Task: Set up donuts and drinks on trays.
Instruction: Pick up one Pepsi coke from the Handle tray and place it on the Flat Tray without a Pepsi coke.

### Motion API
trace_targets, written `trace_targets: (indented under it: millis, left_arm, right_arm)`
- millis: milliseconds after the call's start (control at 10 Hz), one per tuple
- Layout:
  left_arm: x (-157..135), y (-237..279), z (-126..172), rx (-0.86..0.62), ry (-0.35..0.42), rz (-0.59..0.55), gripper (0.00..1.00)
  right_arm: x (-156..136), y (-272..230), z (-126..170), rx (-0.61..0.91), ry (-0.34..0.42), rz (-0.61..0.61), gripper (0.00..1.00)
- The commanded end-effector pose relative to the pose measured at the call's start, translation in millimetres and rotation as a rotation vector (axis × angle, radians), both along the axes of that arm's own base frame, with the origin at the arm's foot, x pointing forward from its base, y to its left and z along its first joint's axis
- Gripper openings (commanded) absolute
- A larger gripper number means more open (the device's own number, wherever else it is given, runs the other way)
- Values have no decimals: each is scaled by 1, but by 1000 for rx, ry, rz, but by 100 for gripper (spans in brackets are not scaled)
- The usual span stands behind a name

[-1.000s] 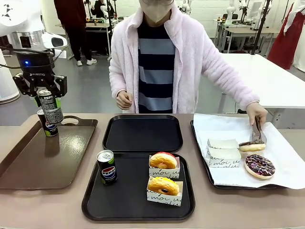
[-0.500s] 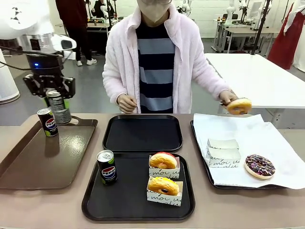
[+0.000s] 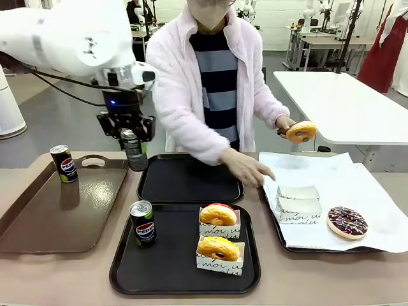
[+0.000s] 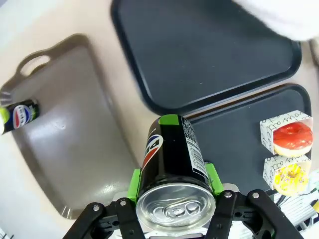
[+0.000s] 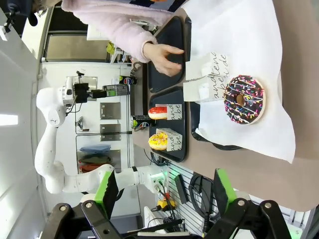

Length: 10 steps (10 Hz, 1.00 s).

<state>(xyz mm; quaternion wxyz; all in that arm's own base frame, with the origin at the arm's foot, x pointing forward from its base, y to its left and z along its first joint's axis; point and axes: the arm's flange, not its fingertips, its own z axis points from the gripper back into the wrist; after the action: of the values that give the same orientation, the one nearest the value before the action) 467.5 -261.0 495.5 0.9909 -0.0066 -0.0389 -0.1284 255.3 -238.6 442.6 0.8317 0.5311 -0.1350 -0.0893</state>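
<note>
My left gripper (image 3: 131,139) (image 4: 172,191) is shut on a black Pepsi can (image 3: 134,152) (image 4: 172,167), held above the left rim of the far black tray (image 3: 191,180) (image 4: 209,55), which is bare. The near black tray (image 3: 159,268) carries a Pepsi can (image 3: 143,223), a red-topped donut (image 3: 218,214) (image 4: 294,139) and a yellow donut (image 3: 218,248) (image 4: 291,174), both in paper holders. The person holds a glazed donut (image 3: 301,132) in tongs. My right gripper (image 5: 164,199) stands open, off the table's side.
A brown handled tray (image 3: 64,210) at the left holds one Pepsi can (image 3: 63,163) (image 4: 19,113). At the right, a paper-lined tray (image 3: 382,210) has empty holders (image 3: 298,204) and a chocolate donut (image 3: 347,221). The person's other hand (image 3: 247,169) reaches over the far tray's right corner.
My left arm carried the can rightward from over the brown tray to the far black tray's left edge. The person lifted a glazed donut with tongs and stretched the other hand toward the holders.
</note>
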Motion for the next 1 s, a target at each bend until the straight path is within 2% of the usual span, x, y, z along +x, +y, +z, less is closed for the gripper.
trace_targets:
  millis: [0,200,300,700,900]
  left_arm:
    - [-5,25,19,-27,65,-77,58]
    - [-60,88,36,-25,83,-199,58]
    - [-72,109,38,-41,103,-223,58]
    - [-70,125,32,-60,100,-171,58]
    - [-80,134,39,-38,121,-192,58]
  right_arm:
    - [1,-1,0,12,-21,2,100]
    - [1,-1,0,12,-21,2,100]
    - [1,-1,0,12,-21,2,100]
    - [1,-1,0,12,-21,2,100]
    - [1,-1,0,12,-21,2,100]
